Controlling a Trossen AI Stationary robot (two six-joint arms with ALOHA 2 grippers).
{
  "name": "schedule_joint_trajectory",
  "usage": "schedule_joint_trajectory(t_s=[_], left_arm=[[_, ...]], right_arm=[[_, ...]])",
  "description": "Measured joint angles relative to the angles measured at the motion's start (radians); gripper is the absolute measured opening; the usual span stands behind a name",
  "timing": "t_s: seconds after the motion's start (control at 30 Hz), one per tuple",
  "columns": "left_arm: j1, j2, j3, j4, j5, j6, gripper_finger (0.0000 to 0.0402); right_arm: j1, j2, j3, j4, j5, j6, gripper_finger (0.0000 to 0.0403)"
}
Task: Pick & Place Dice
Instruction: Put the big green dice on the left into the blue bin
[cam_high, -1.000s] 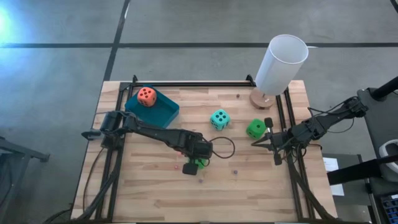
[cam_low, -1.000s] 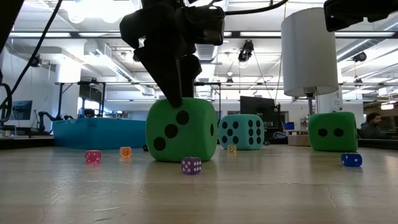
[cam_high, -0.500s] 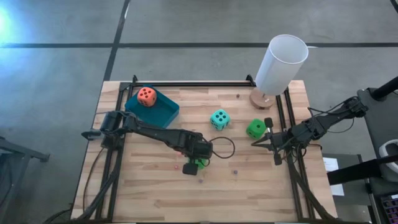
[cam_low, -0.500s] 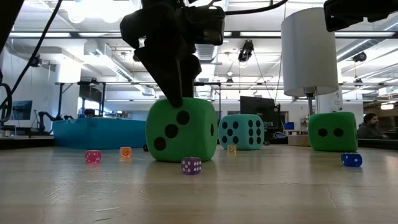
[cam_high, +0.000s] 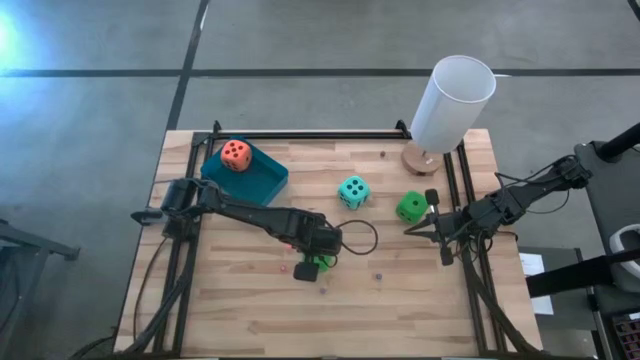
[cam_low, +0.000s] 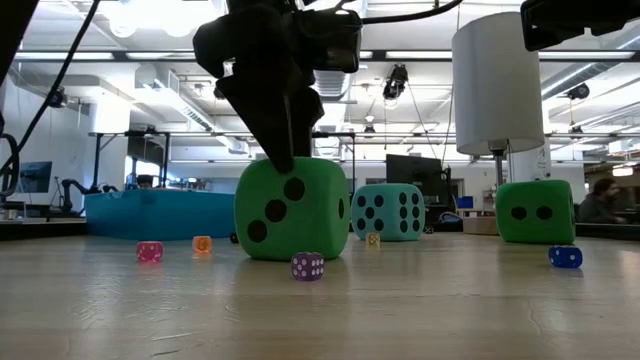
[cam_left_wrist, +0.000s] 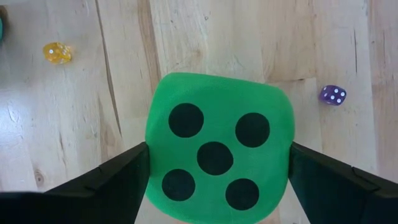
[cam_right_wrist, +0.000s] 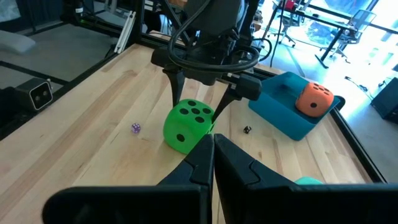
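Spread wide, the jaws of the left gripper (cam_left_wrist: 217, 180) straddle a green die (cam_left_wrist: 219, 146), one dark finger (cam_left_wrist: 106, 180) on each side of it; the wrist view shows them at its flanks, but whether they press on it cannot be told, and the die sits on the wooden table (cam_high: 400, 300) with its five-pip face up. From the table's centre, this die lies at about six o'clock. At about ten o'clock stands the blue tray (cam_high: 262, 180), and in it lies one orange-red die (cam_high: 236, 154); nothing else shows inside. A white cylinder (cam_high: 452, 102) stands on a round wooden base at about one o'clock. The left arm reaches from the table's nine o'clock edge, stretched low across the boards, its wrist turned down over the green die. The right gripper (cam_right_wrist: 212, 155), jaws pressed together, hovers near the three o'clock edge, pointing toward the middle of the table. Four large dice can be counted: one orange-red, two green, one teal. The teal die (cam_high: 352, 191) rests just past centre toward twelve o'clock, and the second green die (cam_high: 410, 207) sits at about three o'clock, near the right gripper. Five tiny dice show in the low view: pink (cam_low: 149, 252), orange (cam_low: 202, 244), purple (cam_low: 307, 266), yellowish (cam_low: 373, 239) and blue (cam_low: 565, 257).
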Motion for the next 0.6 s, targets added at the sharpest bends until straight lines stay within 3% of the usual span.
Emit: schedule_joint_trajectory(t_s=[0.6], left_arm=[[0.000,-0.031,-0.003,0.005,0.003,-0.019,0.0350]], right_arm=[[0.000,0.000,0.000,0.000,0.000,0.000,0.0008]])
